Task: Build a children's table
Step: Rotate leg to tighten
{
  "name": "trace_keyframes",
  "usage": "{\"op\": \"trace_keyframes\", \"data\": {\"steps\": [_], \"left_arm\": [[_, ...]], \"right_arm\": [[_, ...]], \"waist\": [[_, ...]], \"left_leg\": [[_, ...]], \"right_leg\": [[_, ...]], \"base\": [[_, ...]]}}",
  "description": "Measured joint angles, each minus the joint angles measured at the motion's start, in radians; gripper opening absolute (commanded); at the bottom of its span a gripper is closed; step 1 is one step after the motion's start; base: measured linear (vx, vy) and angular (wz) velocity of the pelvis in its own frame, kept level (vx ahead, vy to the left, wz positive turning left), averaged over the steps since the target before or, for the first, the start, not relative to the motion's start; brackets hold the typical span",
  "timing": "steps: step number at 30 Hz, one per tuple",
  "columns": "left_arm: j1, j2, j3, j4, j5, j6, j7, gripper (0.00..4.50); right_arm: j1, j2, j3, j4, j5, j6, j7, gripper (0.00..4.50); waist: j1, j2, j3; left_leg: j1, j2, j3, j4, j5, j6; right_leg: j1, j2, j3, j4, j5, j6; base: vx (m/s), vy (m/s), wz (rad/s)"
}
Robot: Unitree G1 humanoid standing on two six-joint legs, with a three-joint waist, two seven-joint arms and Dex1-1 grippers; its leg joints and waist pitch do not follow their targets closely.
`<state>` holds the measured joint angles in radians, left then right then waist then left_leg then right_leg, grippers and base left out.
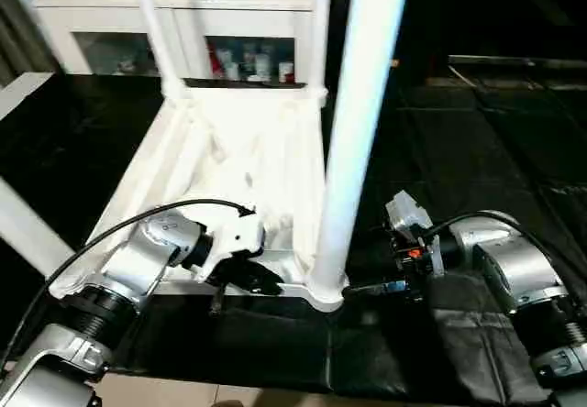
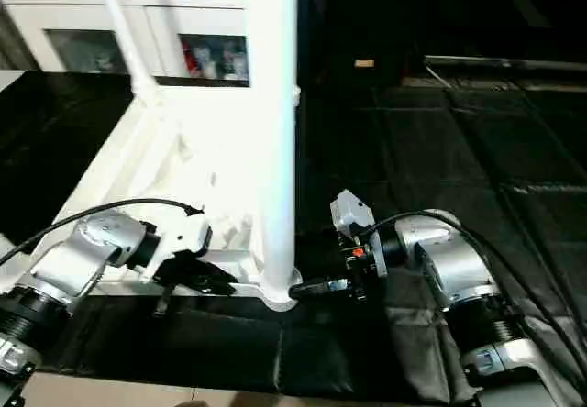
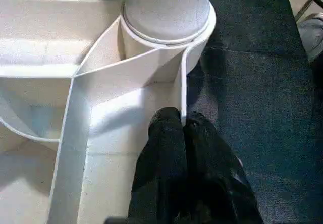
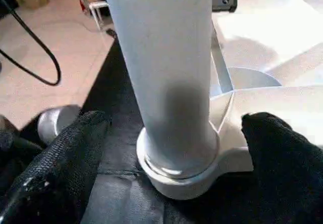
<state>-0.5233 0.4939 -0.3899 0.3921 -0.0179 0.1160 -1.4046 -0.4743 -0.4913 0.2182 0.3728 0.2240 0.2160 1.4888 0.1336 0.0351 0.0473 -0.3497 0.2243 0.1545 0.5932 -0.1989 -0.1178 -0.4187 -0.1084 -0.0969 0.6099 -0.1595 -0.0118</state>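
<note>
**A:** where's the table top (image 1: 229,164) sat rn?

**B:** It's laid upside down on the black mat (image 1: 275,343), ribs up. One leg (image 1: 353,132) is stood upright in the near corner socket (image 1: 326,292); two more are seen at the far corners, another at the near left corner.

**A:** and the grippers?

**B:** The near rim wall is pinched by the left gripper (image 3: 182,125), clamped tight. The right gripper (image 4: 171,128) is spread wide, fingers (image 4: 75,143) parted either side of the leg's base, nothing gripped.

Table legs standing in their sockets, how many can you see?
4: one at the near corner between the grippers, two thin ones at the far corners, one at the near left corner.
</note>
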Motion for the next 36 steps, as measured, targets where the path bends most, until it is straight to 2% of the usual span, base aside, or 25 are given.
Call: {"op": "trace_keyframes", "data": {"steps": [3,6,9,11,19,22,28,30,36], "left_arm": [[-0.037,-0.039,-0.002,0.059,0.027,-0.024,0.065,0.00],[-0.068,-0.053,0.005,0.105,0.043,-0.027,0.134,0.00],[-0.074,-0.052,0.022,0.129,0.047,-0.028,0.152,0.00],[-0.079,-0.053,0.022,0.140,0.050,-0.035,0.160,0.00],[-0.081,-0.052,0.022,0.154,0.046,-0.057,0.149,0.00],[-0.081,-0.050,0.023,0.154,0.042,-0.057,0.145,0.00],[-0.057,-0.027,0.024,0.110,0.027,-0.043,0.108,0.00],[-0.045,-0.027,0.021,0.090,0.019,-0.041,0.092,0.00],[-0.014,-0.020,0.020,0.032,0.012,-0.018,0.079,0.00]], "right_arm": [[0.029,-0.051,0.000,-0.040,-0.003,0.020,-0.001,4.48],[0.094,-0.110,-0.012,-0.095,0.001,0.052,0.004,4.48],[0.136,-0.138,-0.019,-0.116,0.005,0.058,0.004,4.48],[0.148,-0.142,-0.025,-0.130,0.011,0.059,0.003,4.48],[0.158,-0.126,-0.041,-0.158,0.021,0.058,-0.051,4.48],[0.145,-0.083,-0.049,-0.148,0.019,0.030,-0.089,4.48],[0.040,0.006,-0.052,-0.043,0.001,-0.056,-0.173,4.48],[0.032,0.016,-0.051,-0.034,0.002,-0.064,-0.171,4.48],[-0.013,0.073,-0.013,0.064,0.010,-0.064,-0.104,3.84]], "waist": [[0.011,-0.002,0.000],[0.007,-0.005,0.000],[-0.021,-0.005,0.000],[-0.032,-0.004,0.000],[-0.036,-0.005,0.000],[-0.038,-0.005,-0.001],[-0.042,-0.005,-0.001],[-0.037,-0.005,-0.001],[-0.022,-0.005,0.000]], "left_leg": [[0.000,0.000,0.001,0.002,0.001,0.002],[-0.001,0.000,0.004,0.002,0.003,0.004],[0.000,0.001,0.004,0.003,0.003,0.004],[0.000,0.001,0.004,0.003,0.003,0.004],[-0.001,0.001,0.003,0.003,0.003,0.004],[-0.001,0.001,0.003,0.003,0.003,0.004],[-0.003,0.001,0.004,0.002,0.003,0.003],[-0.004,0.001,0.003,0.002,0.002,0.004],[-0.004,0.001,0.003,0.002,0.002,0.004]], "right_leg": [[0.002,0.000,0.003,0.000,0.000,0.000],[0.002,0.000,0.006,0.000,-0.002,0.005],[0.001,0.000,0.006,0.000,-0.003,0.007],[0.001,0.001,0.005,0.000,-0.002,0.008],[0.002,0.001,0.005,0.000,-0.002,0.007],[0.001,0.001,0.005,0.001,-0.002,0.007],[0.000,0.000,0.005,0.001,0.000,0.004],[0.000,0.000,0.004,0.000,-0.001,0.004],[-0.001,0.000,0.004,0.001,-0.002,0.003]], "base": [[0.000,0.000,0.00],[0.000,0.000,0.00],[0.000,0.000,0.00],[0.000,0.000,0.00],[0.000,0.000,0.00],[0.000,0.000,0.00],[0.000,0.000,0.00],[0.000,0.000,0.00],[0.000,0.000,0.00]]}}
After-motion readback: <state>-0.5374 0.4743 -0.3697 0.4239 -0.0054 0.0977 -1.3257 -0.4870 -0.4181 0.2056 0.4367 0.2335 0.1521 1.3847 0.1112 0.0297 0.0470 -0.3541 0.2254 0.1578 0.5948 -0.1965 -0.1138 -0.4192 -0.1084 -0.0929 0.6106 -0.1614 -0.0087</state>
